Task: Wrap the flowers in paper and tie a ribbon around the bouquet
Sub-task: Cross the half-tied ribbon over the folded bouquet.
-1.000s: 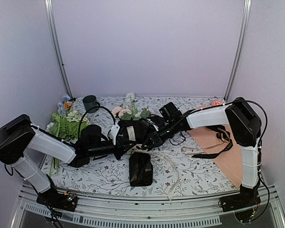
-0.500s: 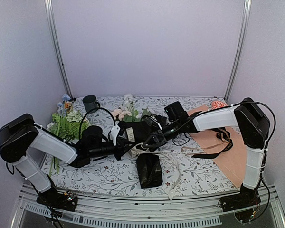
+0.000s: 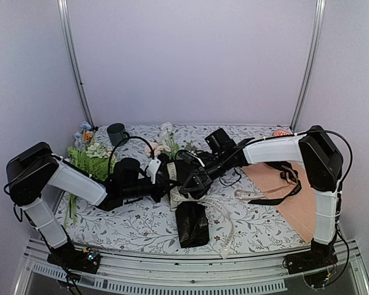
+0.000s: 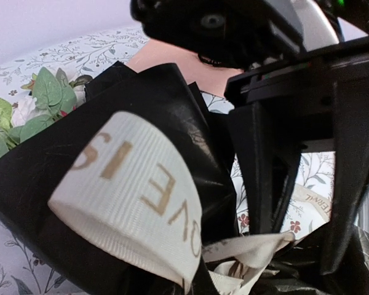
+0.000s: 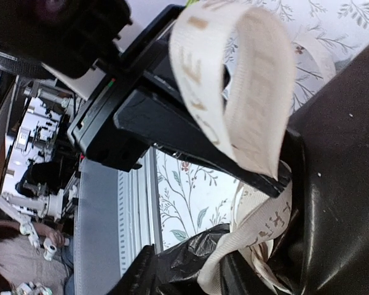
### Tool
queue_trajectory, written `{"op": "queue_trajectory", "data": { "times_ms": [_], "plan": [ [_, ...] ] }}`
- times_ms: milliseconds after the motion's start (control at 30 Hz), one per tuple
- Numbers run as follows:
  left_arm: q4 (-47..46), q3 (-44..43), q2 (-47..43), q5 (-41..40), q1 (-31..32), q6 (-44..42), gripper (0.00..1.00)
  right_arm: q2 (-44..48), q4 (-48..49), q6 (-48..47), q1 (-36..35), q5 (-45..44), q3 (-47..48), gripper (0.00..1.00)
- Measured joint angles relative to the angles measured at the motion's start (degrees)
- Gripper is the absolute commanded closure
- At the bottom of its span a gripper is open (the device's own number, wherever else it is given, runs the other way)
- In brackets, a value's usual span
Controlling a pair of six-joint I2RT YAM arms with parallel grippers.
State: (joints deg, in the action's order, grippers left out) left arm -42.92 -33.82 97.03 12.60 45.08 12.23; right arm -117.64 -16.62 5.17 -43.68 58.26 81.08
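Over the table (image 3: pixel 129 230) both arms lie low and meet mid-table at the bouquet (image 3: pixel 169 147), the left arm (image 3: pixel 74 181) stretched rightward, the right arm (image 3: pixel 270 150) leftward; from above, their tips and the wrap merge into one dark tangle. The black paper (image 4: pixel 166 110) fills the left wrist view and hides that gripper's own fingers; flowers (image 4: pixel 46 92) peep out behind it. The left gripper (image 5: pixel 267 178) is closed, tips at the ribbon (image 4: pixel 135 184) loop, a pinch not discernible; the right gripper (image 4: pixel 298 243) stands parted just beside the loop.
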Motion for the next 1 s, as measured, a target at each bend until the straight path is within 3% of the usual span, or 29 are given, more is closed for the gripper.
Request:
{"op": "queue_trajectory", "data": {
  "times_ms": [133, 233, 433, 500, 667, 1000],
  "plan": [
    [0.8, 0.0, 0.0, 0.3, 0.0, 0.0, 1.00, 1.2, -6.7, -5.3, 1.8, -3.3, 0.7, 0.46],
    [0.9, 0.0, 0.0, 0.5, 0.0, 0.0, 1.00, 2.0, -10.0, -7.3, 4.5, -6.1, 0.7, 0.48],
    [0.9, 0.0, 0.0, 0.5, 0.0, 0.0, 1.00, 2.5, -12.5, -9.1, 6.9, -9.2, 2.8, 0.88],
    [0.9, 0.0, 0.0, 0.5, 0.0, 0.0, 1.00, 2.4, -12.8, -9.0, 6.7, -10.3, 4.2, 0.94],
    [0.8, 0.1, 0.0, 1.1, 0.0, 0.0, 1.00, 1.6, -13.0, -8.9, 5.8, -12.0, 4.9, 1.00],
    [0.7, 0.3, 0.0, 2.0, 0.0, 0.0, 1.00, 0.9, -14.0, -9.2, 2.8, -16.2, 4.0, 1.00]
  ]
}}
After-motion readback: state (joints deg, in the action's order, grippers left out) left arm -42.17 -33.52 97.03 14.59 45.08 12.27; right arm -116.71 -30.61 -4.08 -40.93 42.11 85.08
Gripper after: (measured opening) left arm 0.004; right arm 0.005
